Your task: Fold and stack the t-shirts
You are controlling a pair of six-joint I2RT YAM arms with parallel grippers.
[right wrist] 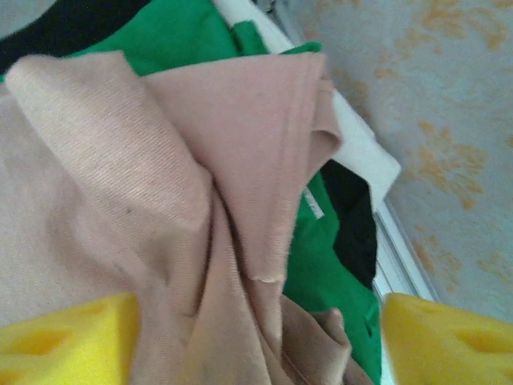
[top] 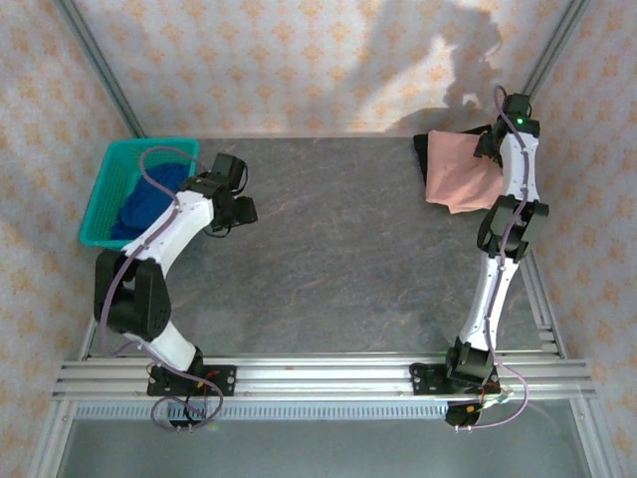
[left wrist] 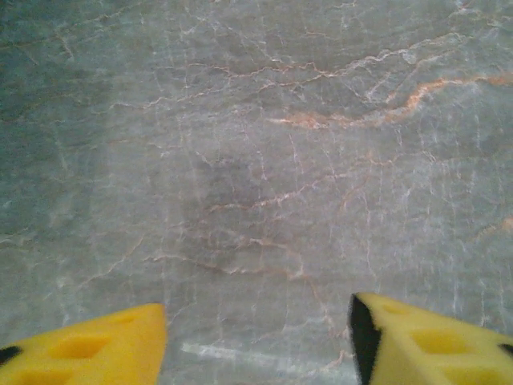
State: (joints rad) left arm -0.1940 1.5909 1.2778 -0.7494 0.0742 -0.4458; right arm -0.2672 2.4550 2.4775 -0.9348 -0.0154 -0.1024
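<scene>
A dusty-pink t-shirt [top: 460, 177] lies folded into a rough square at the far right of the table, on top of a dark cloth [top: 422, 149]. My right gripper [top: 490, 145] hovers over its far edge. In the right wrist view this gripper [right wrist: 260, 345] is open, its yellow fingers [right wrist: 68, 341] wide apart above the bunched part of the pink t-shirt [right wrist: 120, 160]. A bright green t-shirt [right wrist: 329, 273] and dark fabric [right wrist: 353, 228] show beneath it. A dark blue t-shirt [top: 149, 202] sits in the teal basket [top: 100, 194]. My left gripper [top: 242, 209] is open beside the basket, above bare table [left wrist: 256, 160].
The teal basket stands at the far left of the grey stone tabletop [top: 338, 259]. Patterned walls and metal frame posts [top: 100, 70] close in the back and sides. A rail [top: 328, 373] runs along the near edge with both arm bases on it.
</scene>
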